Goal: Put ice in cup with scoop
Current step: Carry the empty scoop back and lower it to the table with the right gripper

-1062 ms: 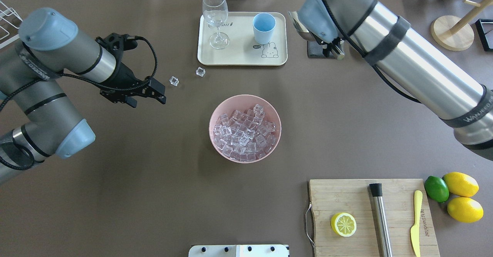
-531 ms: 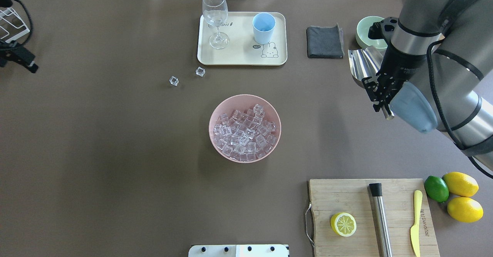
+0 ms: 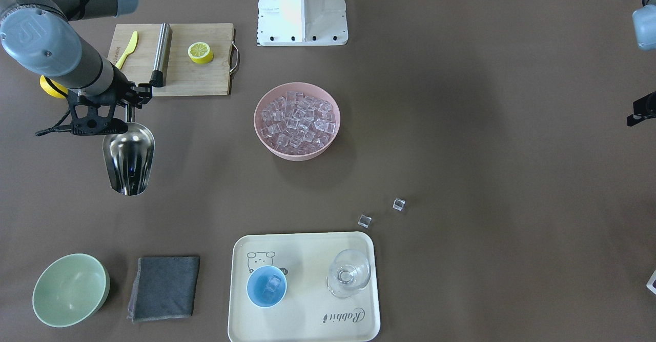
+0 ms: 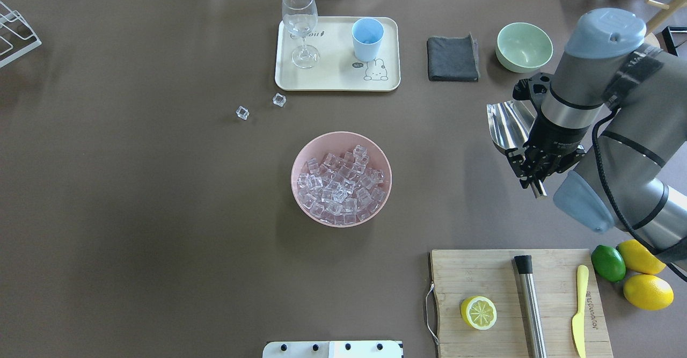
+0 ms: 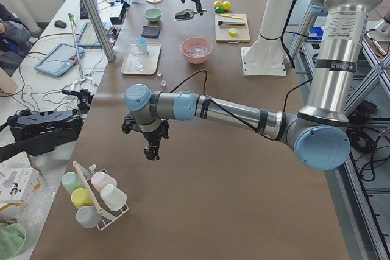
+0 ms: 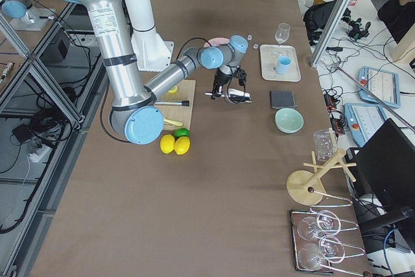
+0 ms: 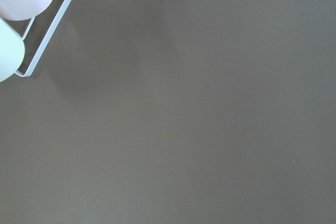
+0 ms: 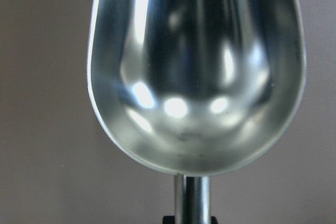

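Open bench (image 4: 161, 213) around my right gripper (image 4: 530, 169), clamped on the scoop (image 4: 507, 122), well apart from the cup (image 4: 367, 38); left gripper (image 5: 151, 147): I cannot tell

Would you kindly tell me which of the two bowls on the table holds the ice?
The pink bowl mid-table, heaped with ice; the pale green bowl by the grey cloth is empty.

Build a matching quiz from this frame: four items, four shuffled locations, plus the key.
Items
1. scoop
2. cup
3. lemon half
4. loose ice cubes

Locations
A. on the wooden cutting board
B. on the bare table, just off the tray's corner
C. held in the right gripper
D. on the cream tray

Pairs: 1-C, 2-D, 3-A, 4-B
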